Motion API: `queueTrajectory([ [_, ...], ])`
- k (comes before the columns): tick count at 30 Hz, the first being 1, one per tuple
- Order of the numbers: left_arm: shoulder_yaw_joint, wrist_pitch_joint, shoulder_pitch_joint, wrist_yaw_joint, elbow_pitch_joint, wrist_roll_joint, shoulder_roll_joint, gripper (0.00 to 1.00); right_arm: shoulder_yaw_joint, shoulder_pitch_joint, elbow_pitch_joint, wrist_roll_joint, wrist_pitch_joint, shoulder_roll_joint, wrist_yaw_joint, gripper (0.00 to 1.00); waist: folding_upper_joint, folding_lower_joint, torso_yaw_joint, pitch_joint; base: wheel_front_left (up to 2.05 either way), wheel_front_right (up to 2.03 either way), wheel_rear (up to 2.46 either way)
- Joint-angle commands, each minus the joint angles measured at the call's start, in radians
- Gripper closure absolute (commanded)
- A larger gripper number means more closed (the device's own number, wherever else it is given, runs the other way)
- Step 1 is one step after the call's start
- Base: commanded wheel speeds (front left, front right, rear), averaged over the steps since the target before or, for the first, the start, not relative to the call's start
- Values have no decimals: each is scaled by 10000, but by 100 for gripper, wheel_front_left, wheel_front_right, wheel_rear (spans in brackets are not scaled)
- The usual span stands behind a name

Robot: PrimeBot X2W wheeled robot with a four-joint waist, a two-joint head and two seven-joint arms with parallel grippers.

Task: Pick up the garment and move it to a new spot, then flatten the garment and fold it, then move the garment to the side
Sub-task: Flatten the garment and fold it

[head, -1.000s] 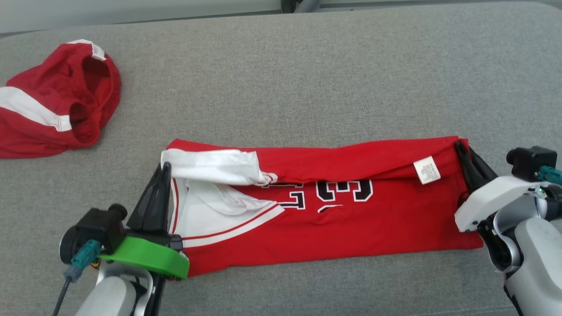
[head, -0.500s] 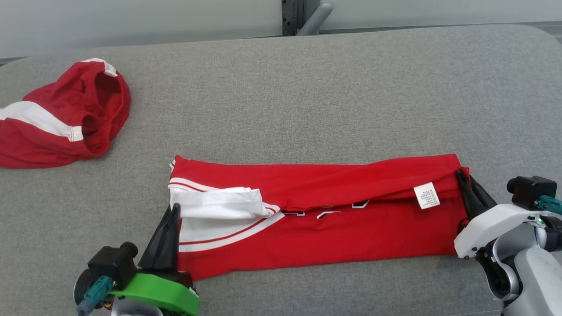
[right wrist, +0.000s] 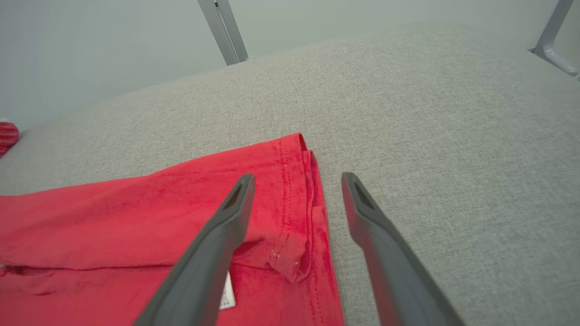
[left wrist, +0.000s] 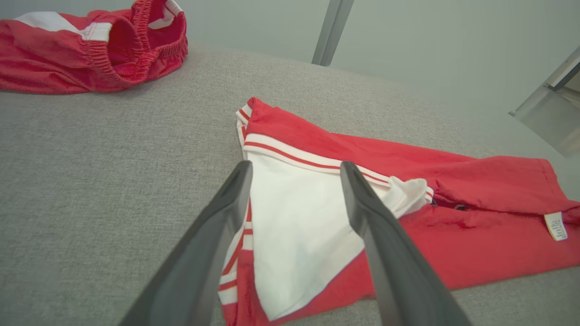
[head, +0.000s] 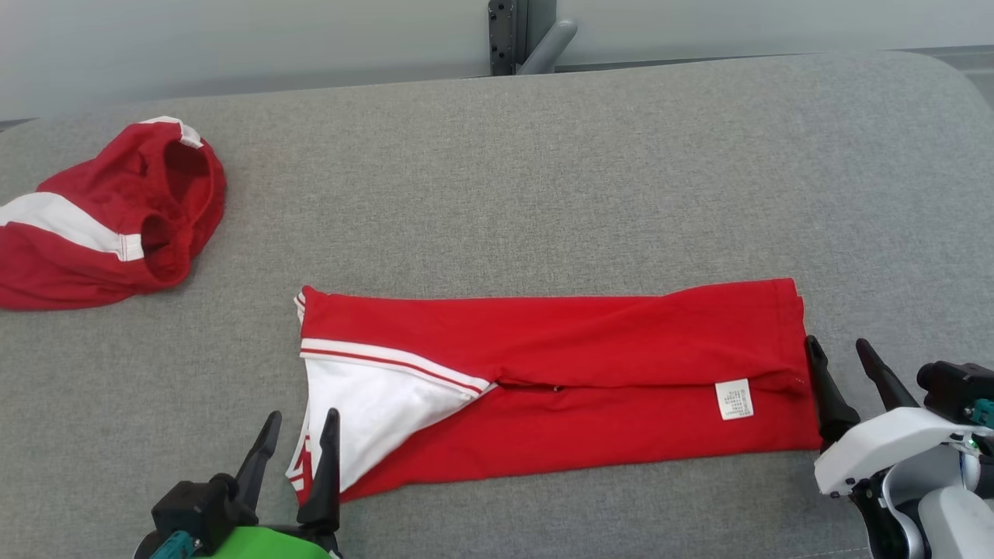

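The garment (head: pixel 559 365), red, lay folded into a long band that ran left to right across the near middle of the grey table (head: pixel 543 178). Its far long edge was turned over toward the near side, and the fold's edge ran along the middle of the band. At the left end a white panel (head: pixel 373 411) with red and white striped trim showed as a triangle that widened toward the near corner. A small white label (head: pixel 733 399) sat on the near half, close to the right end. The left gripper (head: pixel 303 419) stood at the garment's near left corner with its two fingers spread apart and nothing held between them. In its wrist view the fingers flanked the white panel, though whether either tip touched the cloth could not be told. The right gripper (head: pixel 837 343) stood just beside the garment's right end, its fingers likewise apart and holding nothing. In its wrist view the left finger lay over the red hem (right wrist: pixel 294 199) and the right finger over bare table. Red shorts (head: pixel 101 225) with a white stripe and a gathered waistband lay crumpled at the far left, well apart from the garment. A grey post (head: pixel 536 39) rose beyond the table's far edge.
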Motion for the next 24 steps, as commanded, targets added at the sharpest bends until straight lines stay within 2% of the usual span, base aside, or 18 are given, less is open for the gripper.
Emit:
queueTrajectory([
  [1, 130, -78, 217, 73, -147, -96, 80, 0, -146, 218, -108, -97, -103, 55, -16, 0, 22, 0, -18, -82, 0, 0, 0],
  [12, 277, -138, 50, 231, -594, 273, 1, 0, -959, 777, -586, -537, -18, 522, -14, 0, 22, 0, -116, -497, 0, 0, 0],
  [24, 461, -180, -497, 200, -94, 512, -517, 0, -827, 284, -252, -1133, -72, 840, -14, 0, 22, 0, -25, -719, 0, 0, 0],
])
